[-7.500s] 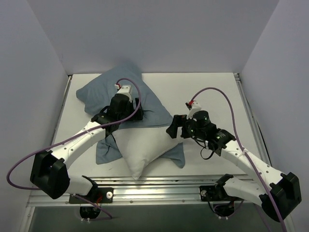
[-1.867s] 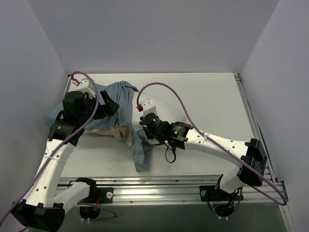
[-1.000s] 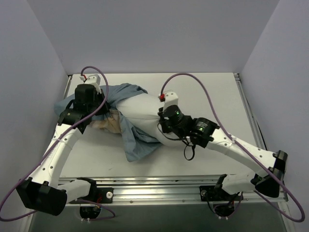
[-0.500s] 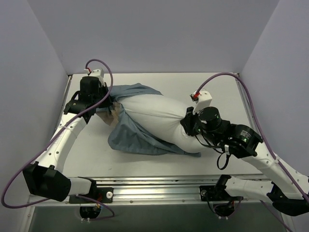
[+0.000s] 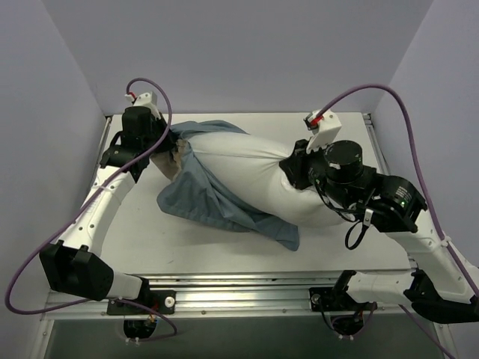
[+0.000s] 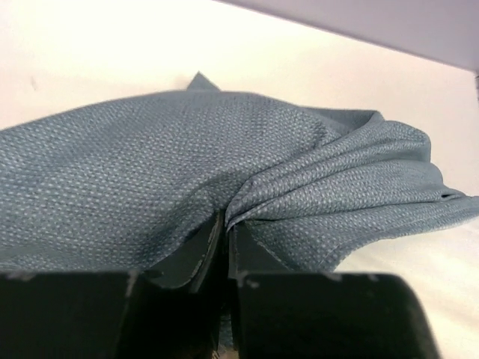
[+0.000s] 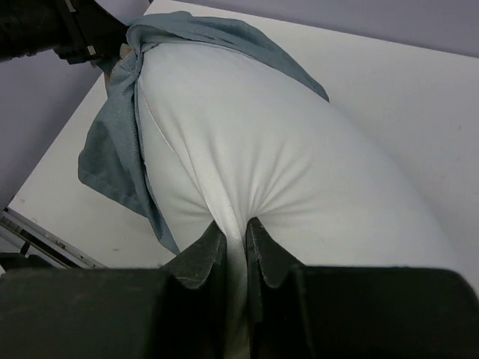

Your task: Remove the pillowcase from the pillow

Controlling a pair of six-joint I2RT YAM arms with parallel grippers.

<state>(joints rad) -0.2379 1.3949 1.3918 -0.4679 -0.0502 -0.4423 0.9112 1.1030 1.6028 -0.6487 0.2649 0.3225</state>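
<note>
The white pillow (image 5: 247,168) is held stretched above the middle of the table, mostly bare. The grey-blue pillowcase (image 5: 209,200) still wraps its left end and trails under it toward the front, with a tan patch (image 5: 178,158) showing. At the far left my left gripper (image 5: 166,146) is shut on a fold of the pillowcase (image 6: 150,157), which bunches at the fingertips in the left wrist view (image 6: 224,221). My right gripper (image 5: 288,172) is shut on a pinch of the pillow (image 7: 262,134), with the cloth gathered between its jaws (image 7: 236,224). The pillowcase (image 7: 112,149) hangs at the pillow's far end.
The white table (image 5: 337,127) is boxed in by lilac walls on the left, back and right; my left arm sits close to the left wall. A metal rail (image 5: 247,288) runs along the near edge.
My right gripper has lifted the pillow. The left gripper has risen and moved to the far left corner on the pillowcase.
</note>
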